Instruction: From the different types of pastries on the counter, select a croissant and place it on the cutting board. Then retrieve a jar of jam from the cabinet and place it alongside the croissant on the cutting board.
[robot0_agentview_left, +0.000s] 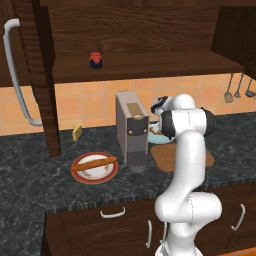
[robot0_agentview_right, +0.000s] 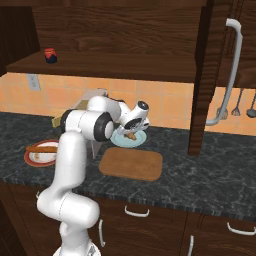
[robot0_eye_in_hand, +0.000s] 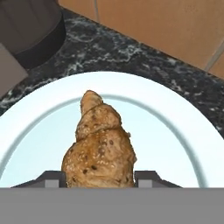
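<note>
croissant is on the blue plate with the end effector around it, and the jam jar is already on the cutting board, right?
Not quite. The jam jar sits on the cabinet shelf, as the left base view shows; the cutting board is bare. The croissant is on the blue plate, end effector around it.

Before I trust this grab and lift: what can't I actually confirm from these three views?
- Whether the fingertips press the croissant: the hand view shows them on both sides of it, but not the pressure.
- The gripper in the right base view: too small to judge its jaws.
- Plate and croissant in the left base view: mostly hidden behind the arm.
- Cutting board, left base view: partly covered by the arm.
</note>
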